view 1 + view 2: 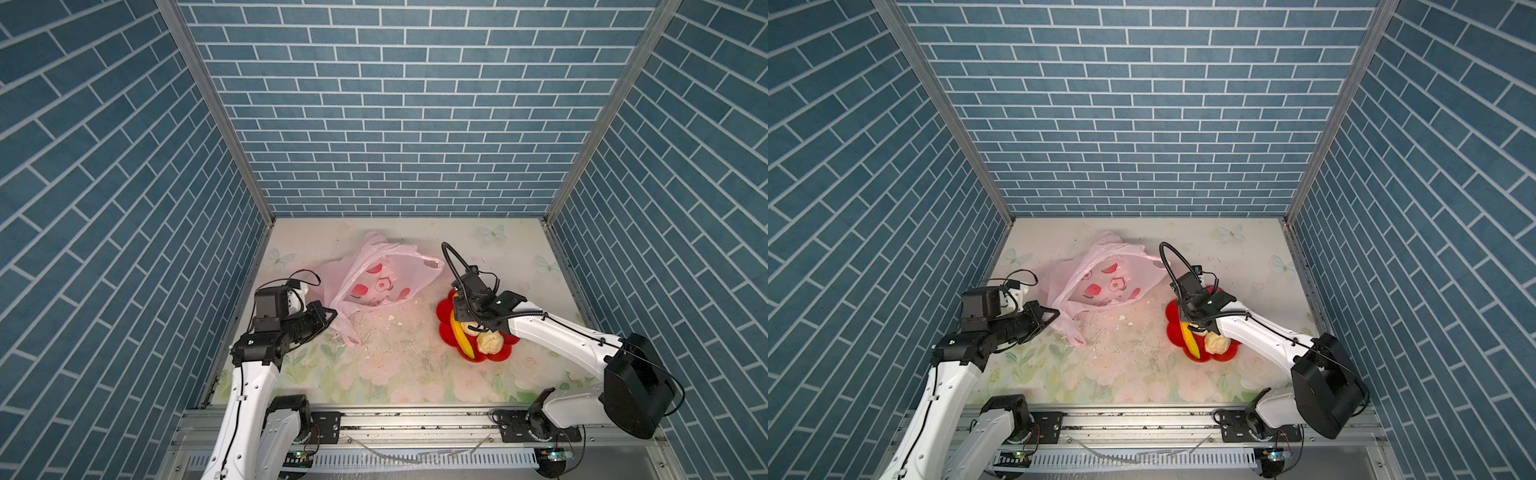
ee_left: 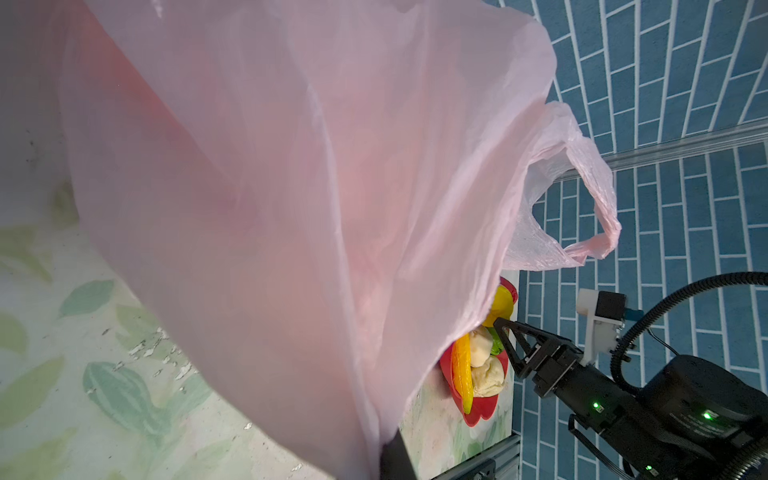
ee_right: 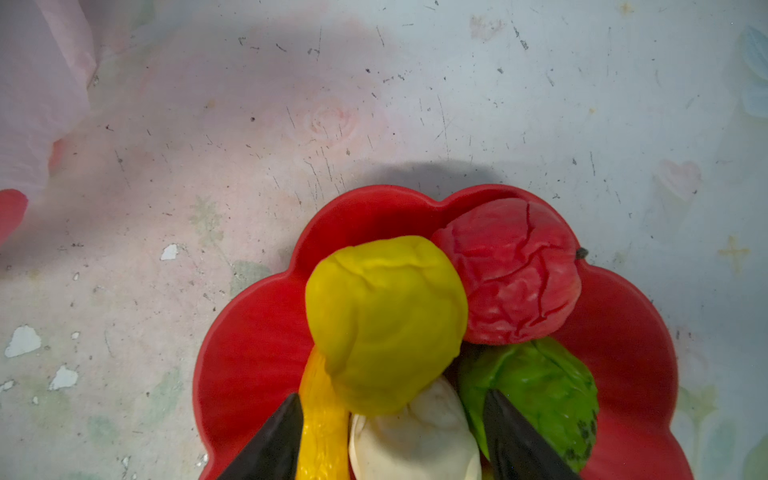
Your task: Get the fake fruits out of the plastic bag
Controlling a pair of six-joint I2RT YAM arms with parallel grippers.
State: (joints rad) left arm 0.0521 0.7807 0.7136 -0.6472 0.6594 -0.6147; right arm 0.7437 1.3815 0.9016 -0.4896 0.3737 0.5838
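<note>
Pinching the plastic bag's (image 1: 382, 274) edge, your left gripper (image 1: 330, 316) is closed. Your right gripper (image 3: 392, 395) hangs spread, empty, over the red plate's (image 3: 249, 332) lemon (image 3: 386, 320); bare table (image 1: 415, 349) lies between.

No text, label, brand or number can be read anywhere.

Red plate (image 1: 445, 309), floral tabletop (image 1: 395, 365) (scuffed, flaking), brick walls (image 1: 395, 124)
</note>
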